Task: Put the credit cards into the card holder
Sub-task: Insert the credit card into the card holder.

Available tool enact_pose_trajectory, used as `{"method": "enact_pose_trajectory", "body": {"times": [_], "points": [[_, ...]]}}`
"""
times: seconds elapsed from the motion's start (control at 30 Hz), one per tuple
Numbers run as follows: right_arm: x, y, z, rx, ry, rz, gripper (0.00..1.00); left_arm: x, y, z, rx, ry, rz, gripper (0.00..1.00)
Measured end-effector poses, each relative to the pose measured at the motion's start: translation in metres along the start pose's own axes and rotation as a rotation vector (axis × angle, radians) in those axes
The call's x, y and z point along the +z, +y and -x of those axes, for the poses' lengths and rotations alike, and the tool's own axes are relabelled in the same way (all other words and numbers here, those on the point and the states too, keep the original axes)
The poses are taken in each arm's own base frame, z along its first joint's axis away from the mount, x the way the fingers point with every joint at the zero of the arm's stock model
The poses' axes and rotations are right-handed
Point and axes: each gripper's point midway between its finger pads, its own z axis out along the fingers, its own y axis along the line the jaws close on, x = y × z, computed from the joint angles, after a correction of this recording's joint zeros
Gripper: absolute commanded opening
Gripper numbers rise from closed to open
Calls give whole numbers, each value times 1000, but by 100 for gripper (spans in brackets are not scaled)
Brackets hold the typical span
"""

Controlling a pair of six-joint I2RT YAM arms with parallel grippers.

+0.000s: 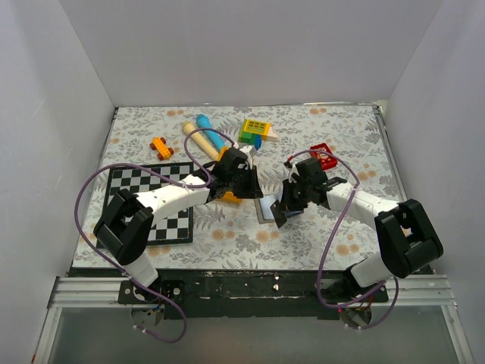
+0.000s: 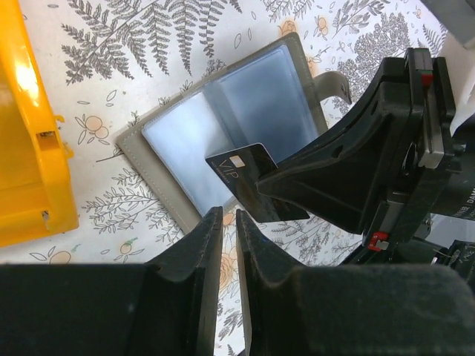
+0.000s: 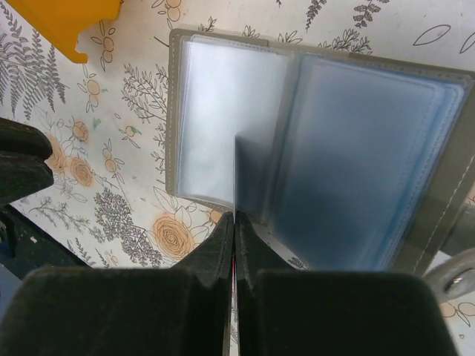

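Wallet shows glossy translucent pockets; card thin, flat, black.

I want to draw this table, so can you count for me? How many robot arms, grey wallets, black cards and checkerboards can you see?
robot arms: 2
grey wallet: 1
black card in sight: 1
checkerboard: 1
Total: 5

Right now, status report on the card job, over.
Right fingers shut on a black credit card, poised over the open card holder. Left fingers nearly together beside it, grip unclear. Orange tray off to the side, not in the way.
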Motion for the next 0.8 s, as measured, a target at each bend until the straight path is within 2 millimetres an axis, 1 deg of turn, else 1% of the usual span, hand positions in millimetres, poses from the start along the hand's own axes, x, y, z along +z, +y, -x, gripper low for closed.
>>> {"method": "enact_pose_trajectory", "body": {"times": [0.03, 0.07, 0.1, 0.23, 0.27, 0.5, 0.63, 0.8], "points": [[1, 0, 0, 3, 2, -1, 1, 1, 1, -2, -5, 0, 3, 13], [2, -1, -1, 6, 5, -2, 1, 2, 2, -3, -8, 1, 4, 15], [2, -1, -1, 8, 5, -2, 1, 2, 1, -4, -10, -2, 1, 15], [4, -1, -1, 13, 0, 0, 1, 4, -6, -5, -10, -11, -18, 2], [4, -2, -2, 17, 2, -1, 1, 5, -7, -5, -9, -16, -24, 0], [4, -1, -2, 28, 2, 0, 1, 8, -10, -10, -3, -21, -38, 0], [5, -1, -2, 30, 2, 4, 1, 10, -9, -16, -1, -15, -36, 0], [5, 0, -3, 32, 3, 8, 1, 21, -6, -25, -4, 0, -20, 0]]}}
